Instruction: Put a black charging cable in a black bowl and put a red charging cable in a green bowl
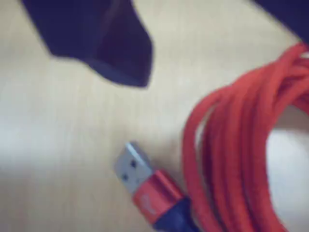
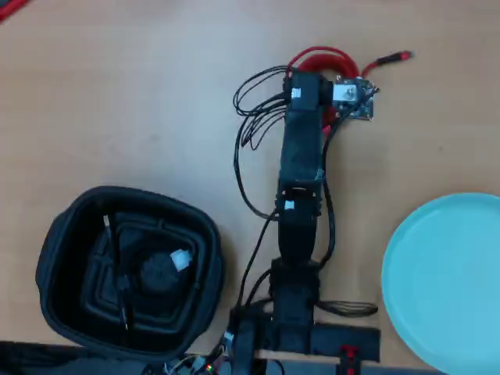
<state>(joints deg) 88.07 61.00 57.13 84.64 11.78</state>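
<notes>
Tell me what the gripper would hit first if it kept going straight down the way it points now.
Probably the coiled bright red charging cable, which sits just beside the dark fingers; otherwise the bare wooden table. Depth is unclear.

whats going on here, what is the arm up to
A small robot arm is stretched out across the table over the red charging cable, with its gripper close above the coil in the wrist view. Whether the gripper is open or shut cannot be told. The black charging cable already lies inside the black bowl. The green bowl has nothing in it in the part that shows, so the red cable is the one left to move.
</notes>
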